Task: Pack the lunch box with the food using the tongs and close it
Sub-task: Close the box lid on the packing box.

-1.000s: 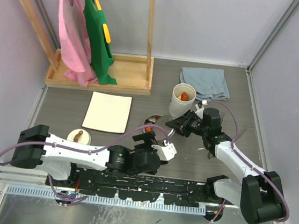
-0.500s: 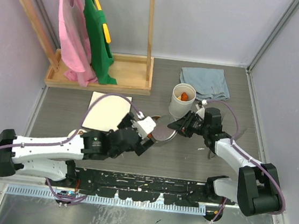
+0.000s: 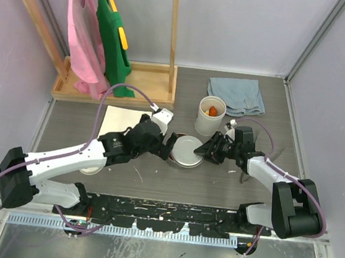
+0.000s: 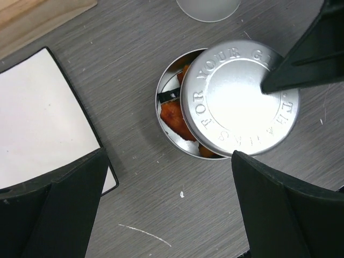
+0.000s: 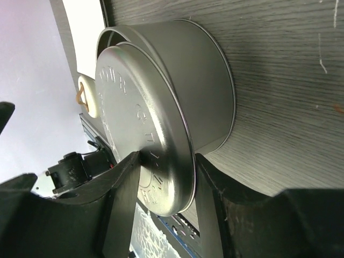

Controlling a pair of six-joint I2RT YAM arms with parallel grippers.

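Two pincers flank the steel tin (image 4: 167, 86) on the counter, mid-frame in the overhead view. My right pincer (image 5: 165, 161) straddles the rim of the steel lid (image 4: 239, 99), jaws parted, with no firm pinch visible. My left pincer (image 4: 169, 156) hovers wide open and empty. The lid sits skewed toward the right pincer, leaving food (image 4: 173, 115) exposed at the tin's left, so I judge it must slide left.

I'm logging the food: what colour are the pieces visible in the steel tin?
Mostly orange pieces, one black bit; left wrist view shows them best.
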